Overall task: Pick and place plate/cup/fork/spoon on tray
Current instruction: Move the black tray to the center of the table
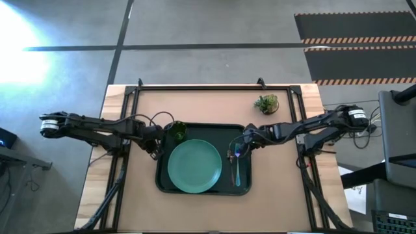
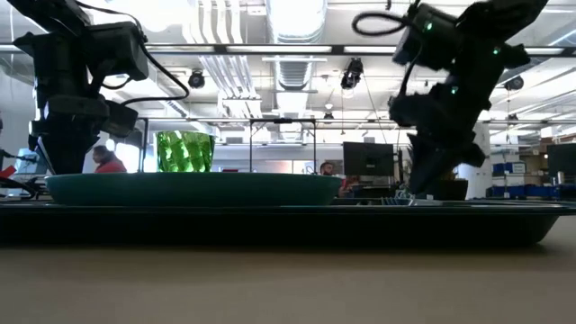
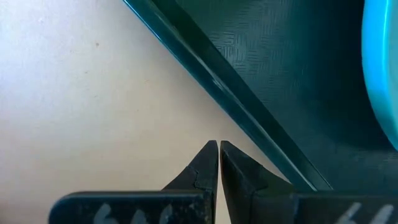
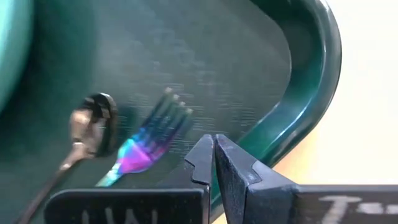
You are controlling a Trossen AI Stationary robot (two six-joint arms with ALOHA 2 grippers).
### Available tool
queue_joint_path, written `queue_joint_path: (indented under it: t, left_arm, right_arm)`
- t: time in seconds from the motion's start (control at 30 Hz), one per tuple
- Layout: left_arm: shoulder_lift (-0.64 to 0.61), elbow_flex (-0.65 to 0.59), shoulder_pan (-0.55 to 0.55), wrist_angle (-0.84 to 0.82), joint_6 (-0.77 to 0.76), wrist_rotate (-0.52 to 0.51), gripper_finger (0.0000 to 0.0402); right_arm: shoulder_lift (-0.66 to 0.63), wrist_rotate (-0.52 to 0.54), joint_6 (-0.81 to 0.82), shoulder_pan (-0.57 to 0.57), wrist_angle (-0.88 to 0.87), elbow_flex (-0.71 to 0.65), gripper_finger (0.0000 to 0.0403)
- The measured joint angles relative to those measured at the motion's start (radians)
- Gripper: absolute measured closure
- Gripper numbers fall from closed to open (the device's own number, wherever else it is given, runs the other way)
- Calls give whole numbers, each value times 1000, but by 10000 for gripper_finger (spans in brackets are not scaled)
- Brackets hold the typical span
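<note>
The dark green tray (image 1: 244,133) lies mid-table. On it lie the teal plate (image 1: 194,166), the olive cup (image 1: 177,131) standing in its far left corner, and the fork (image 4: 146,146) and the spoon (image 4: 93,127) side by side on its right part. My left gripper (image 3: 219,144) is shut and empty, over the bare table just outside the tray's left rim (image 3: 249,118). My right gripper (image 4: 213,138) is shut and empty, just above the tray's right part, beside the fork's tines and near the rim (image 4: 311,93).
A small spiky potted plant (image 1: 266,103) stands on the table's far right, behind my right arm. A black frame (image 1: 195,86) runs along the table's far edge and sides. Bare tabletop (image 1: 201,211) lies near the front edge.
</note>
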Motion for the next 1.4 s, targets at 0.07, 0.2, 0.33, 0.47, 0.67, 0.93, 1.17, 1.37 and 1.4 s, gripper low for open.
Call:
queue_joint_path:
  t: [0.07, 0.2, 0.33, 0.47, 0.67, 0.93, 1.17, 1.37, 1.4]
  left_arm:
    - [0, 0, 0, 0, 0, 0, 402]
    - [0, 0, 0, 0, 0, 0, 402]
    - [0, 0, 0, 0, 0, 0, 402]
    - [0, 0, 0, 1, 0, 0, 402]
    - [0, 0, 0, 1, 0, 0, 402]
    - [0, 0, 0, 1, 0, 0, 402]
    - [0, 0, 0, 1, 0, 7, 402]
    - [0, 0, 0, 1, 0, 21, 402]
    - [0, 0, 0, 1, 0, 22, 402]
  right_arm:
    - [24, -6, -19, -9, 2, 0, 394]
    - [53, -24, -49, -36, 4, 0, 394]
    - [61, -36, -92, -73, 13, 0, 394]
    - [61, -58, -127, -117, 19, 0, 394]
    - [54, -61, -184, -164, 17, 4, 394]
    - [49, -82, -237, -225, 19, 6, 394]
    - [49, -87, -279, -258, 19, 7, 394]
    - [49, -89, -322, -297, 18, 7, 394]
    - [49, -91, -329, -306, 18, 7, 394]
